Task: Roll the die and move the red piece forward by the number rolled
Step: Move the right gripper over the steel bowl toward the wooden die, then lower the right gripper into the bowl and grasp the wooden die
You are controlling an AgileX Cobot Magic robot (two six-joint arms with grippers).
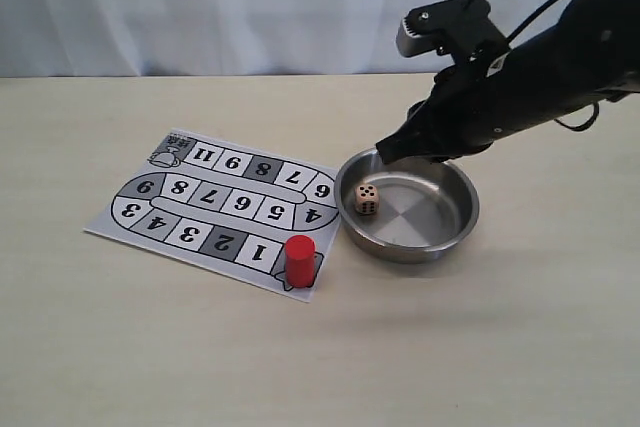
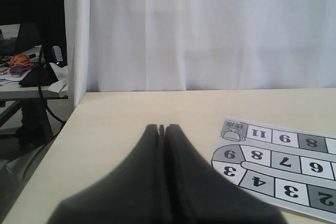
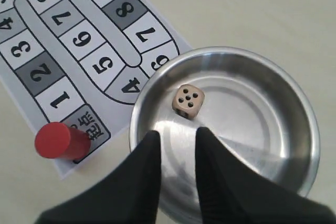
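The pale wooden die [image 1: 367, 199] [image 3: 188, 101] lies inside a round steel bowl [image 1: 455, 230] [image 3: 294, 98], near its left side, showing five dots on top. My right gripper [image 1: 385, 151] [image 3: 177, 136] hovers above the bowl's far rim, mostly shut, with nothing between its fingers. The red piece [image 1: 299, 259] [image 3: 59, 140] stands upright on the start square at the near right corner of the printed board [image 1: 215, 209] [image 3: 63, 40]. My left gripper [image 2: 161, 128] is shut and empty, out of the exterior view, left of the board [image 2: 283, 169].
The board's numbered squares run from 1 beside the red piece up to 11. The bowl touches the board's right edge. A white curtain [image 1: 200, 7] backs the beige table [image 1: 300, 367]; its left edge [image 2: 63, 129] shows in the left wrist view.
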